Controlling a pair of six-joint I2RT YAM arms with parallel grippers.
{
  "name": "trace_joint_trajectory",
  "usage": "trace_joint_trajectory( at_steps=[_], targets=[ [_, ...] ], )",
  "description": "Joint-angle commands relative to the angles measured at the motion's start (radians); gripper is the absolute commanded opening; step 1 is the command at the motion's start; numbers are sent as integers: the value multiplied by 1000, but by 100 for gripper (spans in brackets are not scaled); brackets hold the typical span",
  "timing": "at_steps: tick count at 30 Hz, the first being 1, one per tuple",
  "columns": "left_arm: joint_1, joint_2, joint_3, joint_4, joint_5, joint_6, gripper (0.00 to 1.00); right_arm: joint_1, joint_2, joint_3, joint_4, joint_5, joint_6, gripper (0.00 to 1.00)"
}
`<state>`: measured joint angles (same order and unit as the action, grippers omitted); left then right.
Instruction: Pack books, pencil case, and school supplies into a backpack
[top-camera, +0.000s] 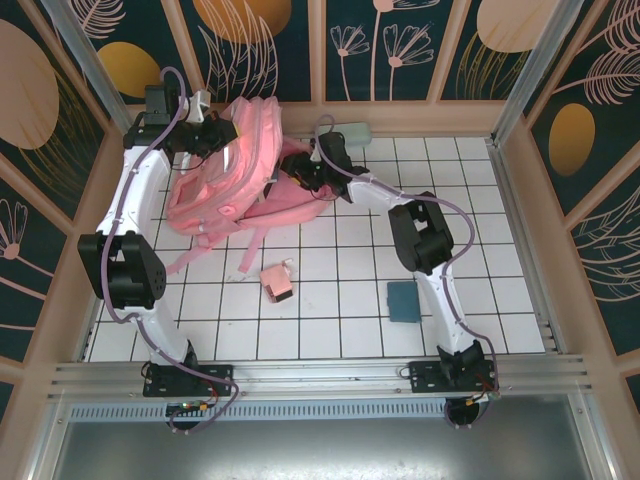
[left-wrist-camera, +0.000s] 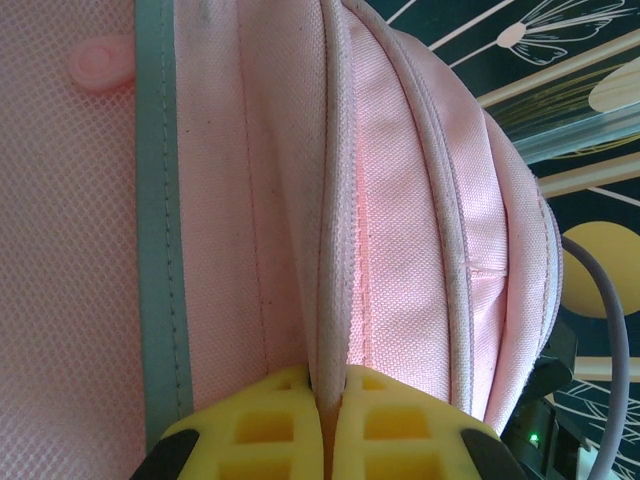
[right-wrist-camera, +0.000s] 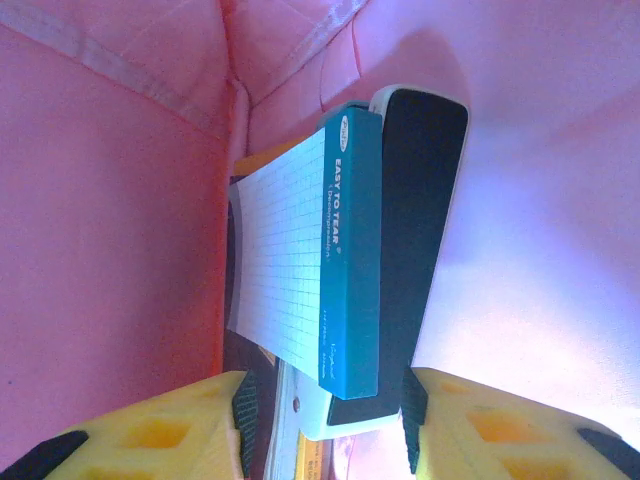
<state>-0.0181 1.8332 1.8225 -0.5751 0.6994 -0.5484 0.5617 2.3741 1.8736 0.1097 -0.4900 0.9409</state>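
Observation:
The pink backpack (top-camera: 225, 180) lies at the back left of the tiled table. My left gripper (top-camera: 213, 130) is shut on a piped edge of the backpack's fabric (left-wrist-camera: 335, 250), pinched between the yellow fingers (left-wrist-camera: 327, 405). My right gripper (top-camera: 292, 168) reaches into the backpack's opening. Inside the pink lining (right-wrist-camera: 120, 250), its jaws (right-wrist-camera: 325, 420) stand open on either side of a teal grid pad (right-wrist-camera: 350, 260) and a narrow black-and-cream box (right-wrist-camera: 420, 230). A yellow book edge (right-wrist-camera: 313, 462) shows beneath them. Out on the table lie a little pink box (top-camera: 277, 281), a flat grey-blue box (top-camera: 404, 300) and a mint-green case (top-camera: 354, 133).
Long pink straps (top-camera: 200, 255) trail from the backpack toward the left arm. Patterned walls close in the table at the back and sides, and a metal rail (top-camera: 320, 375) runs along the near edge. White tiles lie bare between the pink box and the grey-blue box.

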Motion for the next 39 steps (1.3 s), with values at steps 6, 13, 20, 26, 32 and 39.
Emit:
trace_joint_trajectory(
  at_steps=[6, 13, 20, 26, 32, 39],
  targets=[
    [-8, -102, 13, 195, 114, -13, 0, 15, 83, 48, 104, -73, 73, 42],
    [-8, -111, 0, 201, 115, -18, 0, 42, 172, 174, 77, -93, 94, 14],
    [-8, -113, -21, 211, 120, -26, 0, 77, 214, 282, 74, -76, 108, 6],
    [-8, -113, -32, 222, 126, -35, 0, 117, 323, 469, -1, -88, 125, 11],
    [-8, -143, -52, 222, 119, -27, 0, 110, 219, 340, 15, -75, 66, 22],
    [-8, -149, -83, 218, 73, -2, 0, 90, 41, 191, -27, -37, -31, 35]
  ],
)
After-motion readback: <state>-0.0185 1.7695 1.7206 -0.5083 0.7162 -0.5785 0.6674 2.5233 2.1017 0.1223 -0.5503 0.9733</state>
